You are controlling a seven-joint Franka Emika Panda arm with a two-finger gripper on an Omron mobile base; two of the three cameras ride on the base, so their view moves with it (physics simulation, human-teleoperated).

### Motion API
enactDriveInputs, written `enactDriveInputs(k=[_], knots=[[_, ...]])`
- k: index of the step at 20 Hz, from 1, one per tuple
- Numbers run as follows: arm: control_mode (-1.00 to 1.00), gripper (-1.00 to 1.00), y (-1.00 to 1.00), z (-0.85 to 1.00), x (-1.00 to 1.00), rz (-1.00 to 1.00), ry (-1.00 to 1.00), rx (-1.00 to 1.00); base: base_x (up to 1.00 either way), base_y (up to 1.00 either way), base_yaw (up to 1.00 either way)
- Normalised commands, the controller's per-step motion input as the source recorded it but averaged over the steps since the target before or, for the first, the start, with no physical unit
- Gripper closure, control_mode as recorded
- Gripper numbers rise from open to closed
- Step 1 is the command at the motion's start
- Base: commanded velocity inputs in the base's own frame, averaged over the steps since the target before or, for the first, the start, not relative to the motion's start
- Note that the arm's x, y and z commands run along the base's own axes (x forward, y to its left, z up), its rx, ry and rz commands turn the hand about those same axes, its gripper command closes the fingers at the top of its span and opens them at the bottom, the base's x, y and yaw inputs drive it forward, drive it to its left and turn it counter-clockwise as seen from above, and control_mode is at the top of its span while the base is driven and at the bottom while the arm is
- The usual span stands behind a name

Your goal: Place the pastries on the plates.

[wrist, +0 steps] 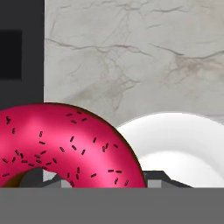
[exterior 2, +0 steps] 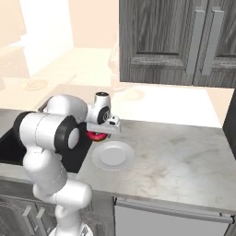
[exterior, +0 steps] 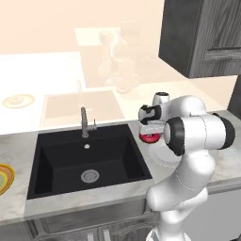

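A ring doughnut with glossy red-pink icing and dark sprinkles (exterior: 149, 137) (exterior 2: 97, 136) (wrist: 65, 144) hangs under my gripper (exterior: 149, 134) (exterior 2: 97, 133), which is shut on it. It is held a little above the marble counter, just right of the sink's edge. The plain pale plate (exterior 2: 113, 156) (wrist: 183, 144) lies on the counter right beside and below the doughnut; my arm covers most of the plate (exterior: 159, 158) in the left base view. The orange-yellow plate with a green centre (exterior: 4, 179) sits at the far left, on the counter left of the sink.
A black sink (exterior: 89, 162) with a grey tap (exterior: 84, 122) fills the counter between the two plates. Dark wood cabinets (exterior 2: 175, 41) hang above the marble counter (exterior 2: 184, 156), which stretches bare to the right of the pale plate.
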Motion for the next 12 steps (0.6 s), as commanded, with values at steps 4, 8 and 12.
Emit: enactDriveInputs(k=[4, 8, 12], knots=[[-1.0, 1.0, -0.56, -0.01, -0.63, 0.0, 0.0, 0.0, 0.0, 0.0, 0.0], [-1.0, 1.0, -0.33, -0.06, -0.59, 0.0, 0.0, 0.0, 0.0, 0.0, 0.0], [-1.0, 1.0, -0.13, -0.26, -0.26, 0.0, 0.0, 0.0, 0.0, 0.0, 0.0]])
